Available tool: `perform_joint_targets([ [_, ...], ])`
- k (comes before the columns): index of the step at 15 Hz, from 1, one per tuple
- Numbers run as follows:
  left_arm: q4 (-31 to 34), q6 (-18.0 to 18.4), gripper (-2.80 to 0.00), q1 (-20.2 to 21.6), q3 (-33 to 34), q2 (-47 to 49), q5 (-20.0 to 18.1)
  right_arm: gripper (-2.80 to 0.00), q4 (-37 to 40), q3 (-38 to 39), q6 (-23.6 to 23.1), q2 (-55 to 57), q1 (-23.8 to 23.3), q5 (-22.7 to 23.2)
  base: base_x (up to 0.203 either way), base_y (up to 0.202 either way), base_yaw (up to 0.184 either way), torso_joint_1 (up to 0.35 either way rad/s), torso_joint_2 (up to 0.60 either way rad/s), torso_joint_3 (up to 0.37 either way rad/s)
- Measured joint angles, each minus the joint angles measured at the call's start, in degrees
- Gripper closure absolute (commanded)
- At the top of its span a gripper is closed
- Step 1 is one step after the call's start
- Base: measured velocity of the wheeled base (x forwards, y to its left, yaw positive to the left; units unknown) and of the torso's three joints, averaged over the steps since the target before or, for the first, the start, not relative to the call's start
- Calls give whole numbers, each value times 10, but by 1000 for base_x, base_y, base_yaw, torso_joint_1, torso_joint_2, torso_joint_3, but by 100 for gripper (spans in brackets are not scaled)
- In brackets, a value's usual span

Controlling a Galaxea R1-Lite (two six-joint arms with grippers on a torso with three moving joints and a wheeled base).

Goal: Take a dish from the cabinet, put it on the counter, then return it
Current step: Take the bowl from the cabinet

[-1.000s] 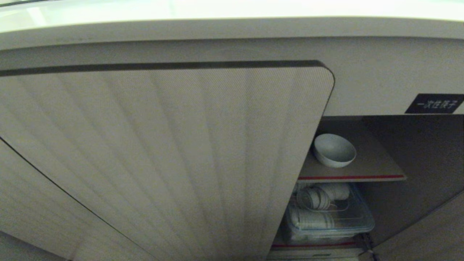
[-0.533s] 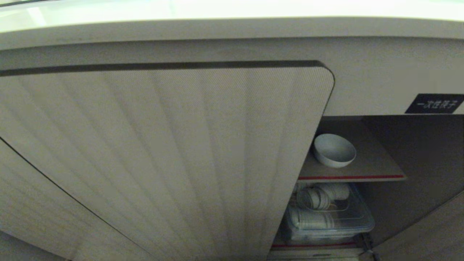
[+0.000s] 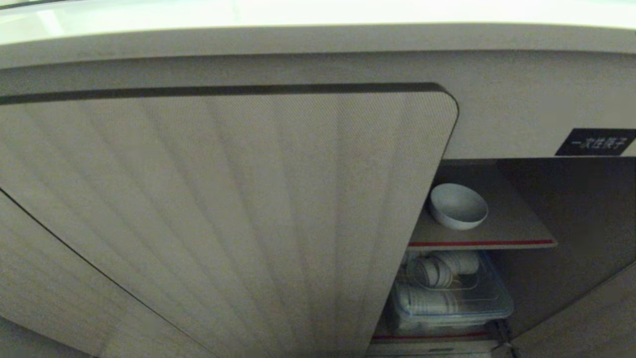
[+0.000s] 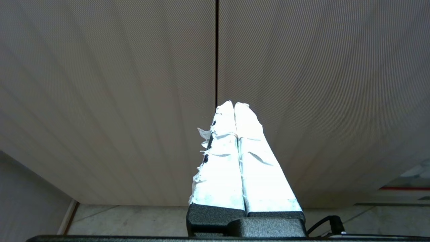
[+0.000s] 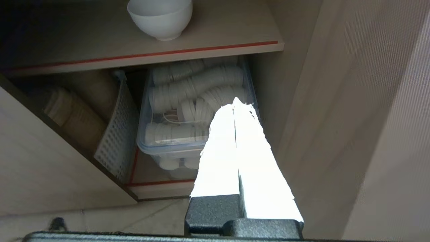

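white bowl [image 3: 458, 206] upright on upper red-edged shelf [image 3: 516, 233] inside open cabinet [image 3: 571, 209], toward shelf's left end, just past edge of ribbed door [image 3: 238, 209]. same bowl [image 5: 160, 16] seen in right wrist view. below shelf: clear plastic bin [image 3: 489, 306] packed with stacked white lids, white perforated basket [image 5: 116, 141] beside it. black label [image 3: 595, 141] above opening. counter [image 3: 318, 15] bright along top. right gripper [image 5: 235, 102] fingers pressed together, empty, outside cabinet, well short of bowl. left gripper [image 4: 233, 105] likewise closed, empty, facing seam between two shut doors.
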Motion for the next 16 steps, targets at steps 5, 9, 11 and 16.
perform_joint_targets([
  [5,0,0,0,0,0,0,0,0,1,-1,-69,0,0,35,0,0,0,0,0,0],
  [9,0,0,0,0,0,0,0,0,32,-43,-60,7,1,72,0,0,0,0,0,0],
  [11,0,0,0,0,0,0,0,0,75,-90,-48,35,1,133,0,0,0,0,0,0],
  [16,0,0,0,0,0,0,0,0,88,-119,-34,140,25,199,0,0,0,0,0,0],
])
